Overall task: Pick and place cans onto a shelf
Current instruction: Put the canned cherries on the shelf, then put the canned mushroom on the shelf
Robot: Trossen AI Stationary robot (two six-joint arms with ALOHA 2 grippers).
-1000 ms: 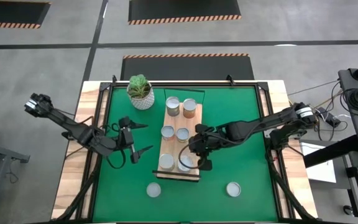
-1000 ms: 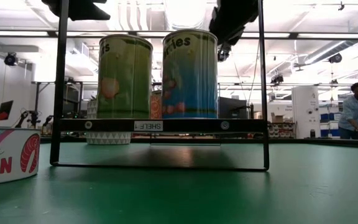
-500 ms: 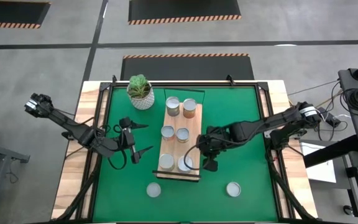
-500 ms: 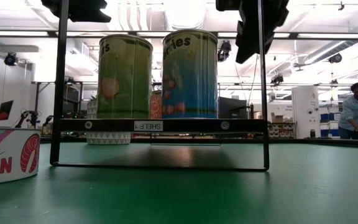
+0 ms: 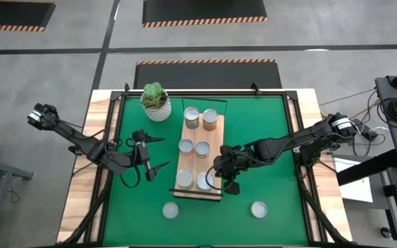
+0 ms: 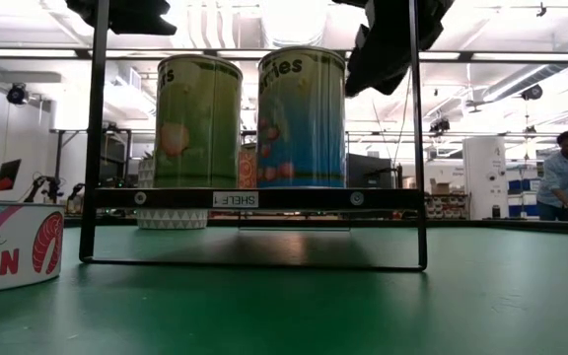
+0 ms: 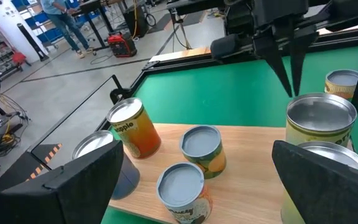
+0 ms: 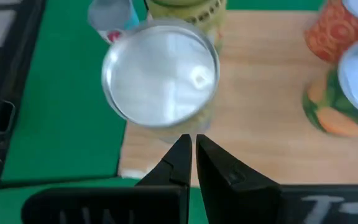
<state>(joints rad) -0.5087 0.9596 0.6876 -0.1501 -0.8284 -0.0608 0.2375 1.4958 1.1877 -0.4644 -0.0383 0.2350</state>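
The shelf (image 5: 216, 138), a light wooden board on a dark frame, stands in the middle of the green mat. Several cans stand on it in pairs; the near right one (image 5: 204, 180) has a blue label (image 6: 302, 118). Two more cans (image 5: 170, 210) (image 5: 258, 209) stand on the mat near the front edge. My right gripper (image 5: 220, 180) is shut and slants down just right of the near right can's silver top (image 8: 160, 71); I see no touch. My left gripper (image 5: 158, 153) hangs open left of the shelf, nothing between its fingers.
A white pot with a green plant (image 5: 156, 102) stands at the mat's far left, beside the shelf's far end. A salmon-labelled can (image 6: 8, 256) shows at the low view's left. Bare mat lies right of the shelf. A person (image 6: 565, 177) stands in the room behind.
My right gripper, staying shut, has moved from over the shelf's right edge toward the table's near edge and sunk a little. It is now beside the near right can. The cans have kept their places.
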